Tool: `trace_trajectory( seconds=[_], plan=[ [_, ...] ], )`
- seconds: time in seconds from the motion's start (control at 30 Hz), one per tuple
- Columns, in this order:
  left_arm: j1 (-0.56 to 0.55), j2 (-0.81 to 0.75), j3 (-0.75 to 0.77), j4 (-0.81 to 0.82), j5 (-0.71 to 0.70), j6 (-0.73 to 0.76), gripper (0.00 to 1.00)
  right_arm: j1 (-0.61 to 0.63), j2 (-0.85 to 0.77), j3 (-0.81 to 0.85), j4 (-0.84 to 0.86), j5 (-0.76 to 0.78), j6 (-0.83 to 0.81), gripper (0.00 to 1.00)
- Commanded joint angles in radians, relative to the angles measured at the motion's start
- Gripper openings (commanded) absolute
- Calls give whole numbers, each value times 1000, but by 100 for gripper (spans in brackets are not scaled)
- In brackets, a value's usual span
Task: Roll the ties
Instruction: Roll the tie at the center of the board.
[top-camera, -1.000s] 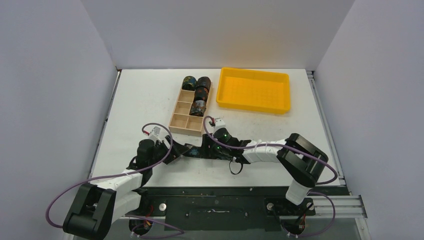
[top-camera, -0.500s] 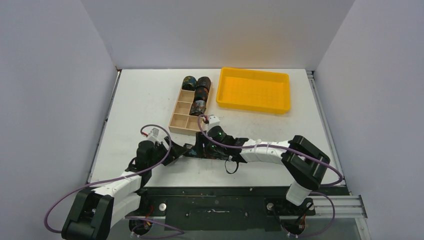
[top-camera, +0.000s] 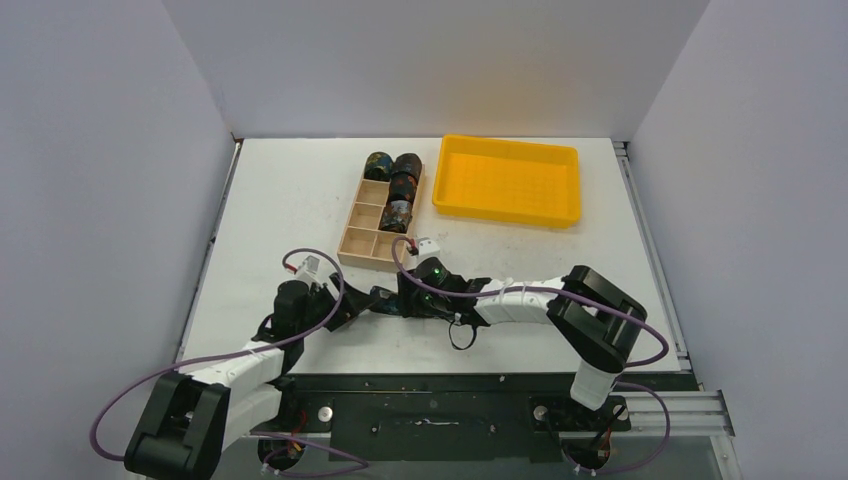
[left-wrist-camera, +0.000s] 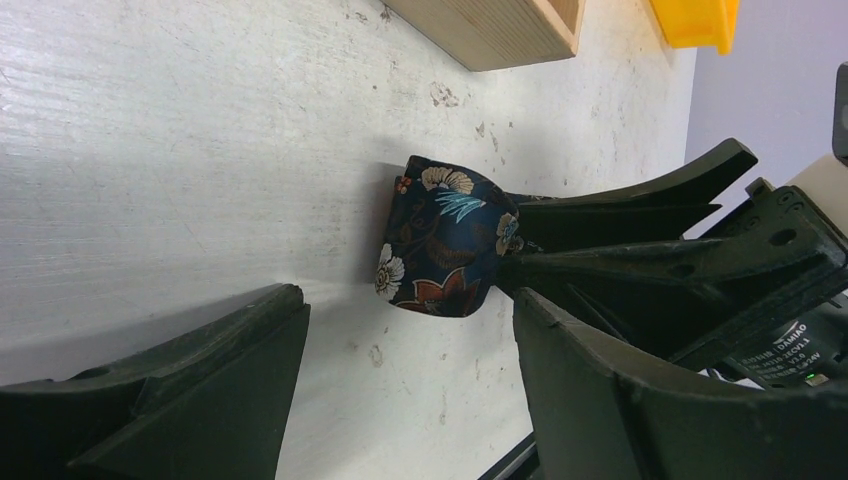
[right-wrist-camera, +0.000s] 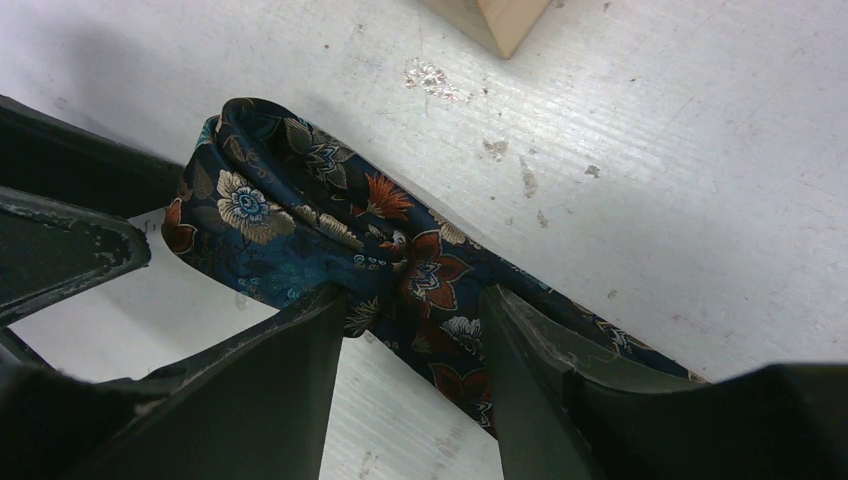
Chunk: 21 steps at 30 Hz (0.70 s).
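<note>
A dark floral tie (right-wrist-camera: 300, 210) lies flat on the white table, its folded end (left-wrist-camera: 445, 237) between the two grippers. My right gripper (right-wrist-camera: 410, 320) is closing on this tie just behind the fold, with fabric bunched between the fingertips. The tie's tail runs under the right finger (right-wrist-camera: 560, 370). My left gripper (left-wrist-camera: 410, 370) stands open just short of the fold, with bare table between its fingers. From above, the left gripper (top-camera: 352, 305) and right gripper (top-camera: 402, 298) face each other over the tie (top-camera: 383, 297). Four rolled ties (top-camera: 405, 170) sit in the wooden box.
The wooden compartment box (top-camera: 365, 240) stands just beyond the grippers; its corner shows in the left wrist view (left-wrist-camera: 500, 30). A yellow tray (top-camera: 508, 180) sits at the back right. Purple cables loop beside both arms.
My right gripper has slid slightly left toward the left gripper. The left arm has hardly moved.
</note>
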Motion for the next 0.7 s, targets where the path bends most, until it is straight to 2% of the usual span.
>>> trace_trajectory(
  seconds=[0.0,0.4,0.67],
  plan=[
    [3,27,9,72,36,3,73,-22,-13,-30,23,31,-19,51],
    [-24,210,57,252,105,-47,73,-55,-11,-86,66,-4,-20,50],
    [-97,348,155,252,79,-17,70,-76,-11,-111,80,-55,-20,49]
  ],
)
